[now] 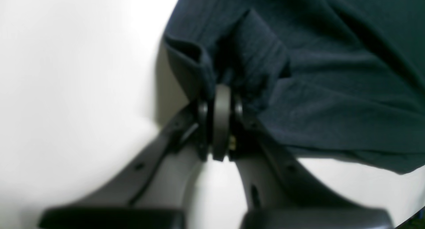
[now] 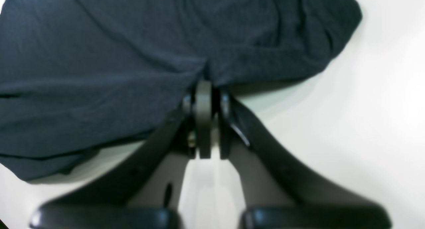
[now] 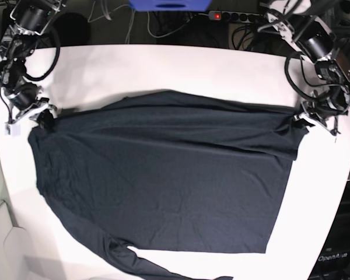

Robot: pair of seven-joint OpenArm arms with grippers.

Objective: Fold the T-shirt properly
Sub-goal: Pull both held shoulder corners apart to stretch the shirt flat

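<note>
The T-shirt (image 3: 163, 175) is a large dark navy garment spread over the white table (image 3: 163, 67), one sleeve trailing off the near edge. My left gripper (image 3: 299, 118) is shut on a bunched corner of its right edge in the base view; in the left wrist view the left gripper (image 1: 221, 89) pinches a gathered fold of the T-shirt (image 1: 332, 73). At the cloth's far left corner my right gripper (image 3: 45, 118) is shut too. The right wrist view shows the right gripper (image 2: 204, 84) clamped on the hem of the T-shirt (image 2: 132, 56).
Bare white tabletop lies beyond the shirt at the back and along both sides. Cables, a power strip (image 3: 245, 16) and a blue box (image 3: 169, 4) sit behind the table's far edge. The table's left edge (image 3: 1, 175) drops off beside the right arm.
</note>
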